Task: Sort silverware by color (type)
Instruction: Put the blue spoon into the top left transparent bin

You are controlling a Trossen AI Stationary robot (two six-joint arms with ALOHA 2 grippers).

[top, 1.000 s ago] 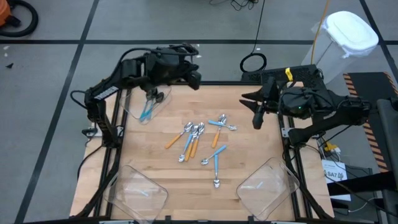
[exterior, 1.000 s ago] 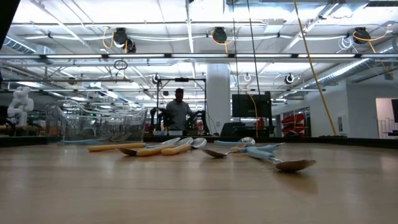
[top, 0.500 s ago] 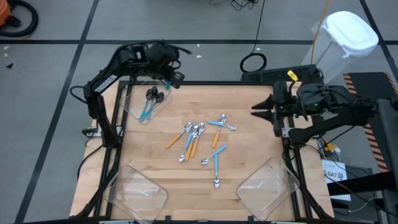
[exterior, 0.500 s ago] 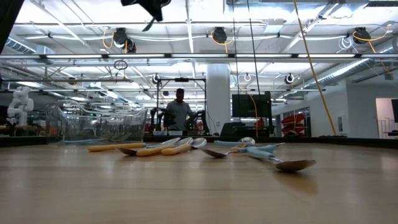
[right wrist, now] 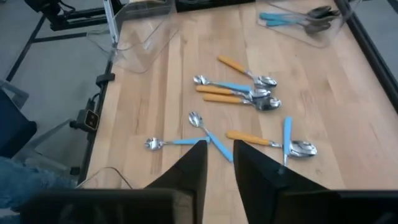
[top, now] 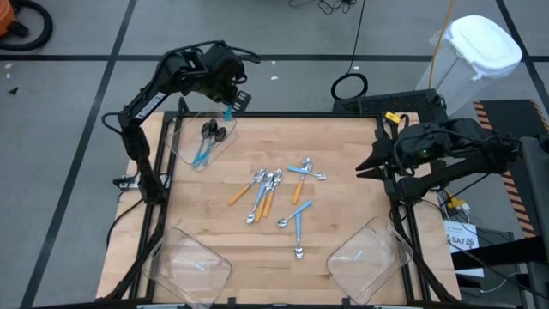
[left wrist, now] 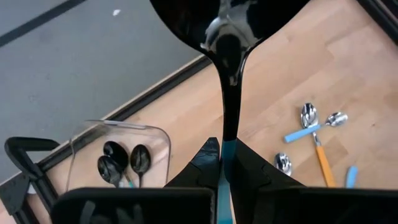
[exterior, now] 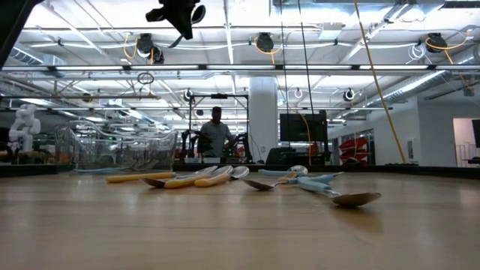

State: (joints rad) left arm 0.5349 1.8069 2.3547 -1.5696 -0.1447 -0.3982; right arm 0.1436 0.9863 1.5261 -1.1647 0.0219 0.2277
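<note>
wooden table point(top: 343, 146) with clear bins at three corners, grey floor around; open workshop with ceiling lights and a person point(exterior: 215, 135) standing beyond. left gripper point(top: 228, 109), over the far-left bin point(top: 190, 150), pinches a black-bowled, blue-handled spoon point(left wrist: 226, 81) running lengthwise out from the fingers, bowl toward the wrist. loose spoons point(top: 279, 193), silver bowls with orange or blue handles, lie scattered mid-table at mixed angles; right gripper point(top: 362, 171), at the right edge, fingers a little apart.

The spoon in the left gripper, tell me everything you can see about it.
The spoon has a glossy black bowl and neck and a light-blue handle. The left gripper is shut on the handle, its fingers pinching it, bowl pointing toward the wrist. It is held in the air near the table's far left corner, by the clear bin.
</note>
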